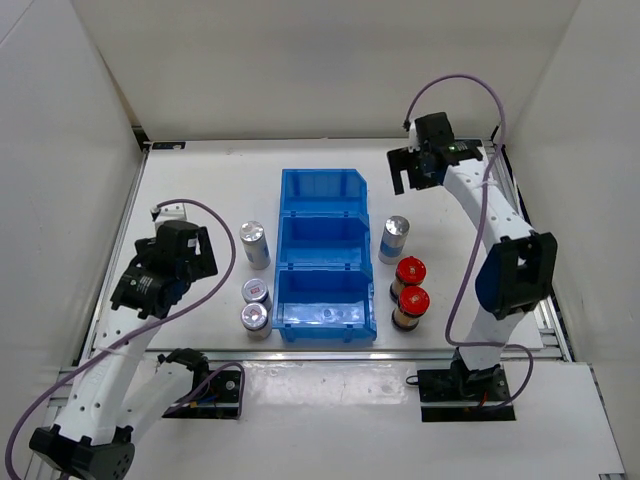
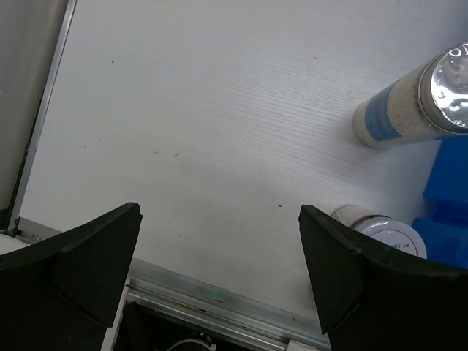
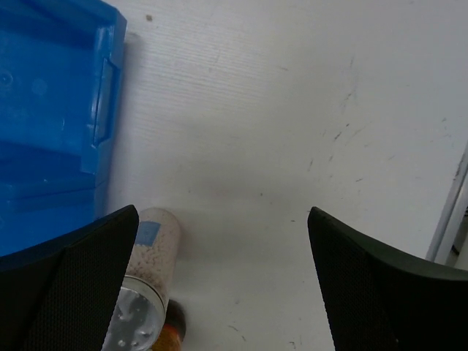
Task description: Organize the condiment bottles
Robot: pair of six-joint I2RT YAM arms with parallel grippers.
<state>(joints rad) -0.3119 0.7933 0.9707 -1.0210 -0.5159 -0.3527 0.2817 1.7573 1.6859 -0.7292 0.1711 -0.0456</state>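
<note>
Hovering spread wide and empty: left end effector (image 2: 219,212), right end effector (image 3: 221,212); condiment bottles (image 1: 255,243) stand on the counter (image 1: 200,180) flanking the blue bin (image 1: 285,205).

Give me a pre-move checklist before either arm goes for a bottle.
1. Left claw open, holding nothing: ok.
2. Right claw open, holding nothing: ok.
3. All six condiment bottles upright, three on each side of the blue bin: ok.
4. Left claw centred on a bottle: not ok; the short silver-capped bottle sits off-centre, by one finger.
5. Right claw centred on a bottle: not ok; the tall silver-capped bottle stands off-centre, beside one finger.
</note>
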